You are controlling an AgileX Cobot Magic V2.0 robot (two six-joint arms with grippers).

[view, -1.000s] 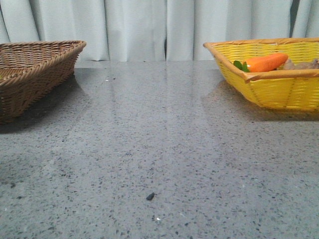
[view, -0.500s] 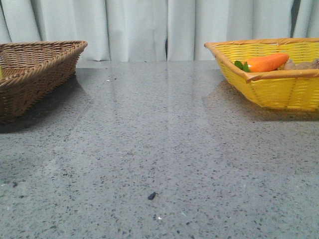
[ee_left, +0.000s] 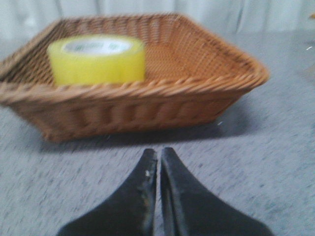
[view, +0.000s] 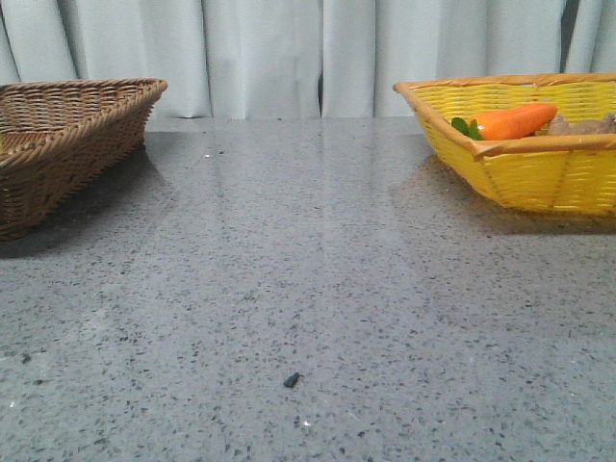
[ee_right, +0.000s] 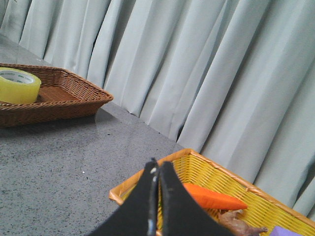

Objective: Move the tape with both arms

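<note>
Front view: brown wicker basket (view: 72, 144) at left, yellow basket (view: 539, 168) at right w/ carrot (view: 515, 121) inside; no arms visible; grey speckled table (view: 308, 289), pale curtain (view: 289, 53) behind.

Left wrist view: tape (ee_left: 97, 59) lies flat in brown basket; left gripper (ee_left: 159, 162) closed, empty, above table just short of basket.

Right wrist view: right gripper (ee_right: 156, 174) closed, empty, over yellow basket w/ carrot; tape in far brown basket.
</note>
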